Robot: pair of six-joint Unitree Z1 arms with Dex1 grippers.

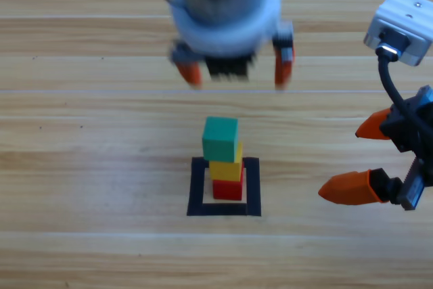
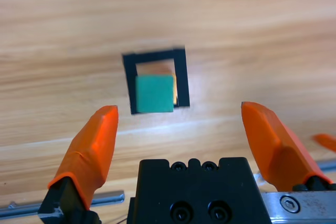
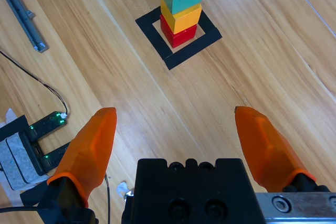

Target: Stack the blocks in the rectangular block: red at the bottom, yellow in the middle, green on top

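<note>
With both claws apart and empty, the left claw (image 1: 237,72) above the stack and the right claw (image 1: 365,160) aside, the green cube (image 1: 220,138), offset on the yellow cube (image 1: 226,168) over the red cube (image 1: 228,188) inside the tape square (image 1: 196,187), may topple if bumped.

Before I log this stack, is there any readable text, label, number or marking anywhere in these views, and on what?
None: no readable text in any view.
The green cube, yellow cube and red cube have plain faces.
The black tape outline carries no lettering.
The small device with green lights by the cable shows no legible marking.
Both end effectors, left and right, are unmarked.
</note>
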